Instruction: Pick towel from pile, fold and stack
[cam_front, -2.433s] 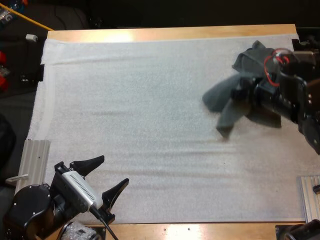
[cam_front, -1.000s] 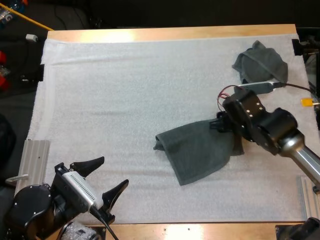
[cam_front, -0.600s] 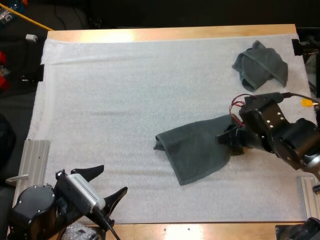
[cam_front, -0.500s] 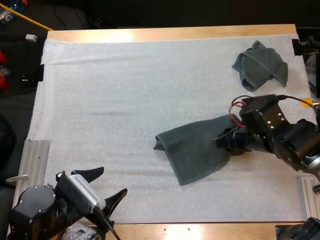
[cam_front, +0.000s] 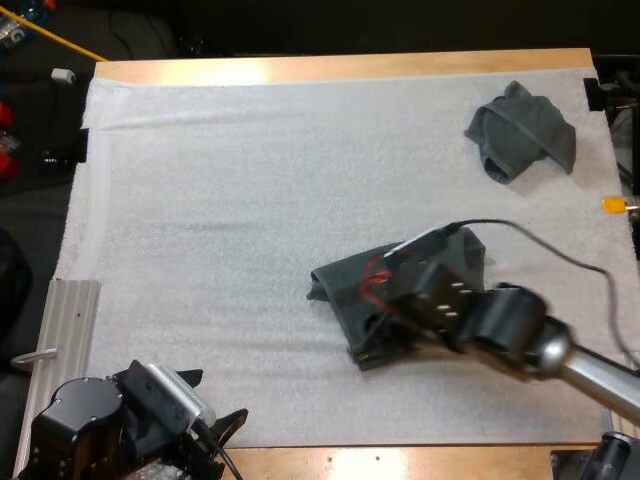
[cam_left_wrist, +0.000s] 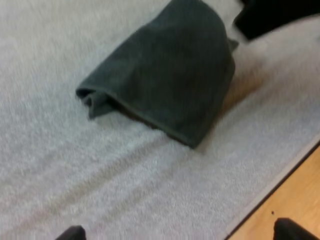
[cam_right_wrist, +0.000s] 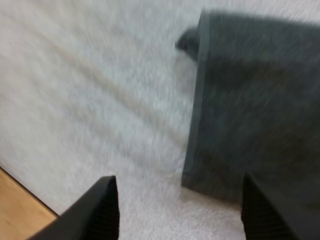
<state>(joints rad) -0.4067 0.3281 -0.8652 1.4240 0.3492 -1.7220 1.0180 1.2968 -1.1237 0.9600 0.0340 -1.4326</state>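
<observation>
A dark grey-green towel (cam_front: 340, 283) lies loosely spread on the white mat (cam_front: 230, 200), right of its middle. My right arm reaches across it from the lower right, with my right gripper (cam_front: 378, 340) well above the towel's near corner. In the right wrist view the right gripper (cam_right_wrist: 180, 207) is open. One finger (cam_right_wrist: 106, 202) is over bare mat, the other (cam_right_wrist: 262, 210) over the towel (cam_right_wrist: 250, 100), and the towel's corner lies just ahead. My left gripper (cam_front: 210, 400) is open at the mat's near left edge. In its wrist view the left gripper (cam_left_wrist: 180, 232) faces the towel (cam_left_wrist: 170, 80) from a distance.
A crumpled towel (cam_front: 520, 130) sits at the mat's far right corner. Metal rails lie at the left edge (cam_front: 70, 320) of the table. The wooden table edge (cam_left_wrist: 295, 195) runs close beside my left gripper.
My right arm has swung left across the towel to its near corner. My left arm has drawn back toward the table's near edge.
</observation>
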